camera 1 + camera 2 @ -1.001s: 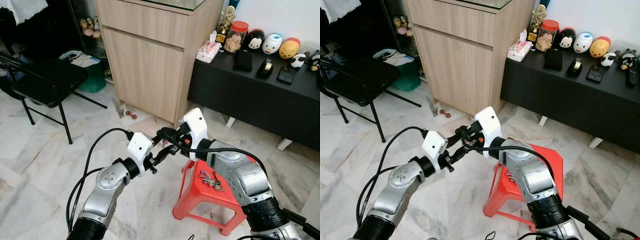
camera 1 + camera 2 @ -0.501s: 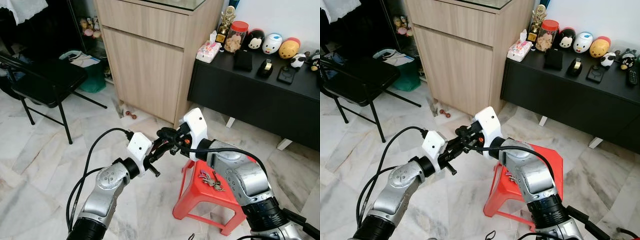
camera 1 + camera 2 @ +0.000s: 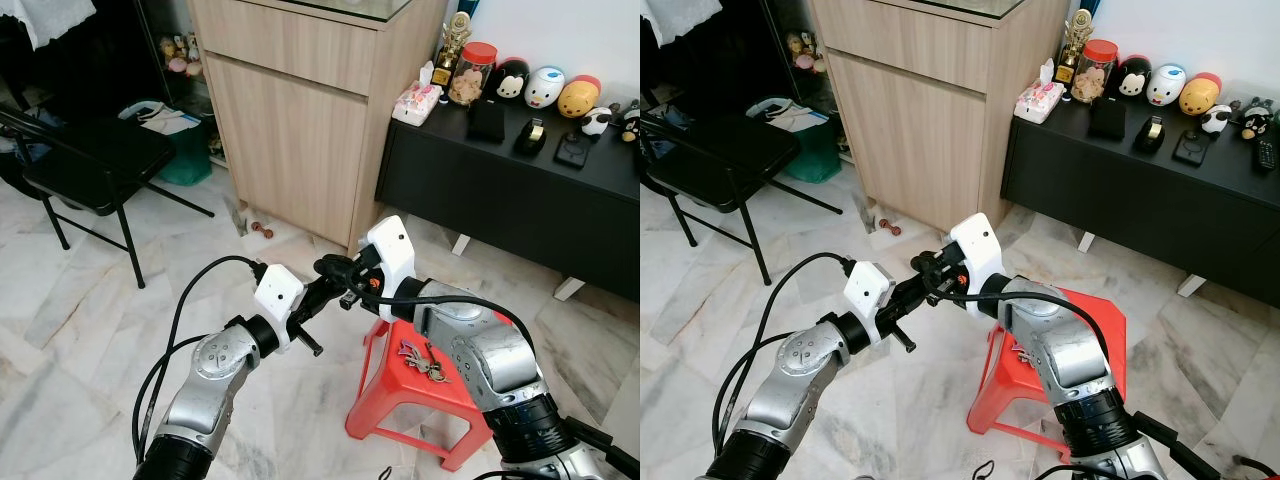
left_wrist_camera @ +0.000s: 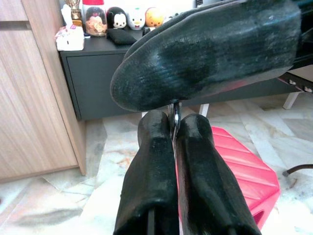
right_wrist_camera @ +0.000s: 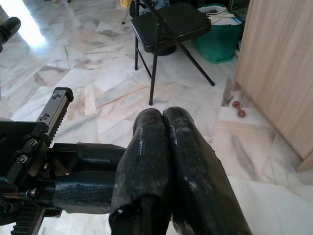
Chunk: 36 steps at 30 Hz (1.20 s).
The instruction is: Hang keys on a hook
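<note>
Keys (image 3: pixel 422 361): one small bunch, lying on the seat of a red stool (image 3: pixel 395 385), partly behind the right forearm. Left tool (image 3: pixel 318 289): fingers pressed together, raised in front of the robot, tips touching the right tool. Right tool (image 3: pixel 330 268): fingers pressed together, holding a thin metal key, crossing the left tool above the marble floor (image 3: pixel 80 330). Behind: wooden cabinet (image 3: pixel 300 110); black folding chair (image 3: pixel 85 160).

left gripper (image 3: pixel 322 286): fingers now pressed together, angled up under the right gripper (image 3: pixel 327 266), where earlier they sat spread.
right gripper: slightly nearer the left one.
</note>
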Available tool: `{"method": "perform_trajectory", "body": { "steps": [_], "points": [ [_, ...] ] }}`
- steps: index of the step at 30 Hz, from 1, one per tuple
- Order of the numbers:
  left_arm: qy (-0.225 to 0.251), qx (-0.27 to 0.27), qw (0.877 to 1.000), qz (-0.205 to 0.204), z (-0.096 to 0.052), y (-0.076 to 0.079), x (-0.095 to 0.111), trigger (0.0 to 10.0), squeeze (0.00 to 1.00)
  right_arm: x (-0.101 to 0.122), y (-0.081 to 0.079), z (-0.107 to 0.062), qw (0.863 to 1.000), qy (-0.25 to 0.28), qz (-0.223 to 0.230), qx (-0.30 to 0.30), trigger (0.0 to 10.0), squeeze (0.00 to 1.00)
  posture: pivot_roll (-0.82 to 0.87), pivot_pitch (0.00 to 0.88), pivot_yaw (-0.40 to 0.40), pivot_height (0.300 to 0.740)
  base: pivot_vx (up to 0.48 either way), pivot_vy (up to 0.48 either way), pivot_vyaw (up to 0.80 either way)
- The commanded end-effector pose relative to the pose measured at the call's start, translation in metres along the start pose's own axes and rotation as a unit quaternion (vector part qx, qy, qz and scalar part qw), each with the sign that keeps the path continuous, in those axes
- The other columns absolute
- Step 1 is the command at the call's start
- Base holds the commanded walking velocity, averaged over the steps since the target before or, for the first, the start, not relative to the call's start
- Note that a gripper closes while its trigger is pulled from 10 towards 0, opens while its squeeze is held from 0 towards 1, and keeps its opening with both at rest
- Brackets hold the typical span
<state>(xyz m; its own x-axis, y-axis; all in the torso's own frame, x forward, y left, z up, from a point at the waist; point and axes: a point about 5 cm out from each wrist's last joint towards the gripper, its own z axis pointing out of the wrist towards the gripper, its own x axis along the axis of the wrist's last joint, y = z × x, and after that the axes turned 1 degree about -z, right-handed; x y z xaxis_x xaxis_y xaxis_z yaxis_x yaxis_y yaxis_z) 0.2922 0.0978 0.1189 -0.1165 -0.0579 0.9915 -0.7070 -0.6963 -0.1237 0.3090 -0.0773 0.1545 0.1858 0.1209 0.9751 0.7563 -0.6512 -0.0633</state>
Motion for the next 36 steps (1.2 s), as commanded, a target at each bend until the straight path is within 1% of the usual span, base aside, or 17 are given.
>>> {"method": "perform_trajectory", "body": {
  "steps": [1,2,3,4,9,10,11,22,26,27,28,29,30,31,32,34,36],
  "points": [
    [-0.003,-0.003,1.0,0.0,-0.001,-0.001,-0.001,0.0,0.0,0.006,0.001,-0.001,1.0,0.008,-0.006,-0.002,10.0,0.0,-0.01,0.122,-0.042,0.74,0.0,0.0,0.0],
    [-0.007,-0.004,1.0,0.003,-0.002,-0.001,-0.003,0.0,0.0,0.005,0.002,-0.001,1.0,0.007,-0.005,-0.004,10.0,0.87,-0.01,0.122,-0.042,0.74,0.0,0.0,0.0],
    [-0.009,-0.004,1.0,0.004,-0.002,-0.001,-0.003,0.0,0.0,0.005,0.002,-0.001,1.0,0.007,-0.005,-0.005,10.0,0.87,-0.01,0.122,-0.042,0.74,0.0,0.0,0.0],
    [-0.01,-0.005,1.0,0.005,-0.003,-0.001,-0.003,0.0,0.0,0.005,0.003,-0.001,1.0,0.006,-0.005,-0.007,10.0,1.0,-0.01,0.122,-0.042,0.74,0.0,0.0,0.0],
    [-0.014,-0.005,1.0,0.005,-0.005,-0.001,-0.005,0.0,0.0,0.006,0.008,-0.001,1.0,0.009,-0.005,-0.027,10.0,0.98,-0.01,0.12,-0.042,0.74,0.0,0.0,0.0],
    [-0.014,-0.005,1.0,0.006,-0.005,-0.002,-0.005,0.0,0.0,0.007,0.01,-0.001,0.999,0.01,-0.005,-0.032,10.0,0.67,-0.01,0.12,-0.042,0.74,0.0,0.0,0.0],
    [-0.015,-0.005,1.0,0.006,-0.005,-0.002,-0.005,0.0,0.0,0.007,0.012,-0.001,0.999,0.012,-0.004,-0.041,10.0,0.0,-0.01,0.12,-0.042,0.74,0.0,0.0,0.0],
    [-0.021,-0.005,1.0,0.008,-0.008,-0.003,-0.007,0.0,0.0,0.006,0.026,-0.004,0.996,0.016,0.01,-0.087,10.0,0.0,-0.01,0.116,-0.041,0.74,0.0,0.0,0.0],
    [-0.05,0.033,0.998,0.011,-0.019,-0.016,-0.018,0.0,0.0,-0.015,0.045,-0.009,0.988,-0.004,0.038,-0.15,10.0,0.0,-0.01,0.116,-0.041,0.74,0.0,0.0,0.0],
    [-0.086,0.067,0.994,0.011,-0.029,-0.026,-0.032,2.5,0.0,-0.035,0.054,-0.014,0.982,-0.032,0.054,-0.176,10.0,0.0,-0.01,0.116,-0.039,0.74,0.0,0.0,0.0],
    [-0.086,0.067,0.994,0.011,-0.029,-0.026,-0.032,2.5,0.0,-0.035,0.054,-0.014,0.982,-0.032,0.054,-0.176,10.0,0.0,-0.01,0.116,-0.039,0.74,0.0,0.0,0.0],
    [-0.099,0.079,0.992,0.005,-0.033,-0.03,-0.038,7.3,0.0,-0.044,0.057,-0.015,0.98,-0.042,0.062,-0.186,10.0,0.0,-0.01,0.116,-0.039,0.74,0.0,0.0,0.0],
    [-0.141,0.112,0.984,-0.004,-0.045,-0.037,-0.056,10.0,0.0,-0.064,0.061,-0.02,0.973,-0.066,0.085,-0.204,10.0,0.0,-0.01,0.116,-0.035,0.74,0.0,0.0,0.0],
    [-0.141,0.112,0.984,-0.004,-0.045,-0.037,-0.056,10.0,0.0,-0.064,0.061,-0.02,0.973,-0.066,0.085,-0.204,10.0,0.0,-0.01,0.116,-0.035,0.74,0.0,0.0,0.0],
    [-0.164,0.126,0.978,-0.007,-0.052,-0.039,-0.065,10.0,0.0,-0.076,0.063,-0.022,0.969,-0.083,0.092,-0.213,10.0,0.0,-0.01,0.116,-0.035,0.74,0.0,0.0,0.0],
    [-0.221,0.166,0.96,-0.044,-0.074,-0.042,-0.092,10.0,0.0,-0.11,0.064,-0.03,0.956,-0.13,0.117,-0.234,10.0,0.0,0.0,0.116,-0.031,0.74,0.0,0.0,0.0],
    [-0.232,0.174,0.955,-0.055,-0.078,-0.042,-0.098,10.0,0.0,-0.117,0.063,-0.032,0.953,-0.14,0.123,-0.239,10.0,0.0,0.0,0.116,-0.031,0.74,0.0,0.0,0.0]
  ]
}}
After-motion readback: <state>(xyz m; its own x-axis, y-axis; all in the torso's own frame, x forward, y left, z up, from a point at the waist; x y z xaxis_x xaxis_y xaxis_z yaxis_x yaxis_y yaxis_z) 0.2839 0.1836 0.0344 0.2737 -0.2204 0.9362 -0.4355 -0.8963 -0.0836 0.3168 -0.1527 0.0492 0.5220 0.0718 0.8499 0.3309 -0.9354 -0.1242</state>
